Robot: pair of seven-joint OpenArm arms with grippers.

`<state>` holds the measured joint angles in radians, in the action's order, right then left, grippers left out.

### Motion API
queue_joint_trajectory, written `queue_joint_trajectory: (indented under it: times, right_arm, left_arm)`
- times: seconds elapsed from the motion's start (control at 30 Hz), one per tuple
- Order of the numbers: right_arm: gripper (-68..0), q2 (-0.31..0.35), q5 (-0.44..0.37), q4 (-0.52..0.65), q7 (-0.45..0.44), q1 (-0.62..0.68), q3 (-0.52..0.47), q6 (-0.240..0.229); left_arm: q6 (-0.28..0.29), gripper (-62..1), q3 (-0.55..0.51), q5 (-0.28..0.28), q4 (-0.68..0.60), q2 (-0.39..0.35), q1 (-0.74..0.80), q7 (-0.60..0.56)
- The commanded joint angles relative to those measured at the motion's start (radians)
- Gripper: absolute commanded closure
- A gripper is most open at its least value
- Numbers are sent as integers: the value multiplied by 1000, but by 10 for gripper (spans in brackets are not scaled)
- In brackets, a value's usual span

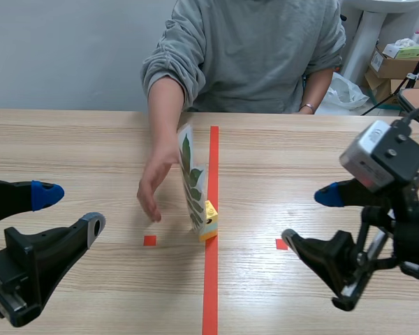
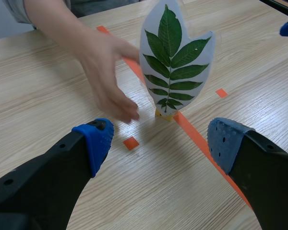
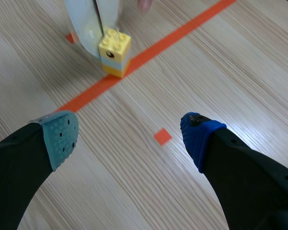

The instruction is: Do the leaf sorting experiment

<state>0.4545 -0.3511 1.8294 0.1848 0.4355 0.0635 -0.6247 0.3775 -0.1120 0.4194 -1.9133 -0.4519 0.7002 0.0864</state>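
1. White laminated leaf card (image 2: 175, 62), cut to a pointed outline and showing a green compound leaf with paired leaflets. It is standing upright, slotted into item 2, about midway between the near and far edges of the light wooden surface (image 1: 70, 139).

2. Small yellow plastic toy brick (image 3: 114, 50) with a paler band across its side. It is sitting on the orange-red tape line (image 1: 211, 286), which is running from the near edge of the surface toward the far edge.

3. Person's hand (image 1: 153, 185), coming in from the far edge with its fingers pointing down. It is hanging just beside the card on the left arm's side. Whether it is touching the card cannot be told.

4. Black left end effector (image 1: 70, 209), hovering toward the near left corner. Its fingers are spreading wide and gripping nothing, and the card is standing ahead of it.

5. Black right end effector (image 3: 130, 136), hovering toward the near right corner, with one grey-green pad and one blue. Its fingers are likewise standing wide apart and holding nothing, and the brick is sitting ahead of it.

6. Person in a grey sweatshirt (image 1: 251, 49), sitting at the far edge.
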Motion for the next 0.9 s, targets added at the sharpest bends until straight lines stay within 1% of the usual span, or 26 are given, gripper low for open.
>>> queue_joint_trajectory:
  times: [0.0,0.07,0.1,0.23,0.43,0.5,0.7,0.77,0.87]
  right_arm:
    - [-441,-30,-14,-23,-7,-34,21,33]
    - [-441,-66,3,-61,-8,-63,51,46]
    - [-441,-85,16,-84,-10,-80,66,63]
    - [-441,-144,35,-175,-18,-151,106,84]
    - [-441,-214,44,-303,-26,-279,141,84]
    - [-441,-232,57,-342,-26,-319,154,85]
    - [-441,-272,58,-466,-36,-404,200,86]
    - [-441,-280,62,-498,-46,-422,218,86]
    - [-441,-284,68,-516,-53,-435,238,86]
  left_arm:
    - [3,-437,-6,5,-10,3,-6,-13]
    - [3,-437,-6,5,-10,3,-6,-13]
    - [3,-437,-6,5,-10,3,-6,-13]
    - [3,-437,-6,5,-10,3,-6,-13]
    - [3,-437,-6,5,-10,3,-6,-13]
    - [3,-437,-6,5,-10,3,-6,-13]
    - [3,-437,-6,5,-10,3,-6,-13]
    - [3,-437,-6,6,-10,3,-6,-13]
    - [3,-437,-6,6,-10,3,-6,-13]
